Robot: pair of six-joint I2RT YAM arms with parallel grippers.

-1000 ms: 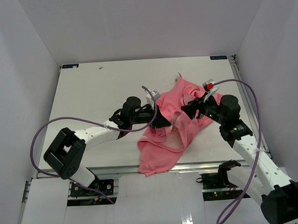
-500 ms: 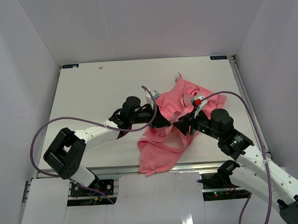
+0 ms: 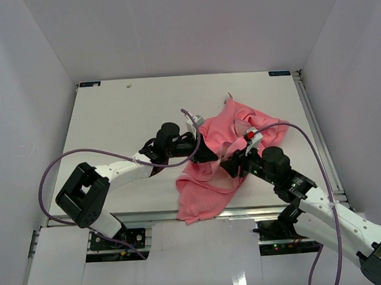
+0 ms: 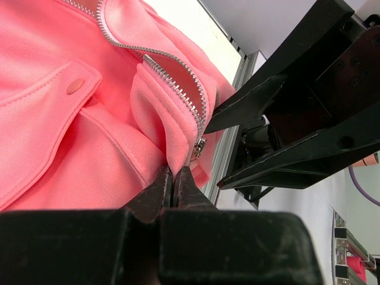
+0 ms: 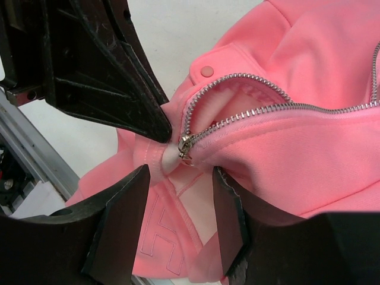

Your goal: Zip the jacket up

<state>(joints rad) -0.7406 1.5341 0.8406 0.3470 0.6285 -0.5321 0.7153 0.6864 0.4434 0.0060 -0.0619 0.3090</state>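
The salmon-pink jacket (image 3: 225, 140) lies crumpled on the white table, right of centre. My left gripper (image 3: 211, 155) is shut on the jacket's hem fold just below the zipper's lower end, as the left wrist view shows (image 4: 174, 178). The metal zipper slider (image 5: 184, 145) sits at the bottom of the open silver teeth, which spread apart above it. My right gripper (image 5: 178, 196) is open, with its fingers (image 5: 122, 219) straddling the fabric just below the slider, not touching it. The left gripper's tip (image 5: 157, 127) is right beside the slider.
The table's front aluminium rail (image 3: 149, 215) runs just below the jacket's lower flap. White walls enclose the table on three sides. Purple cables (image 3: 51, 169) loop off both arms. A pink snap (image 5: 207, 70) sits on the flap above the zipper.
My right arm has swung left and toward the front, bringing its open gripper from the jacket's right side to the zipper's lower end by the left gripper. The left gripper has held still.
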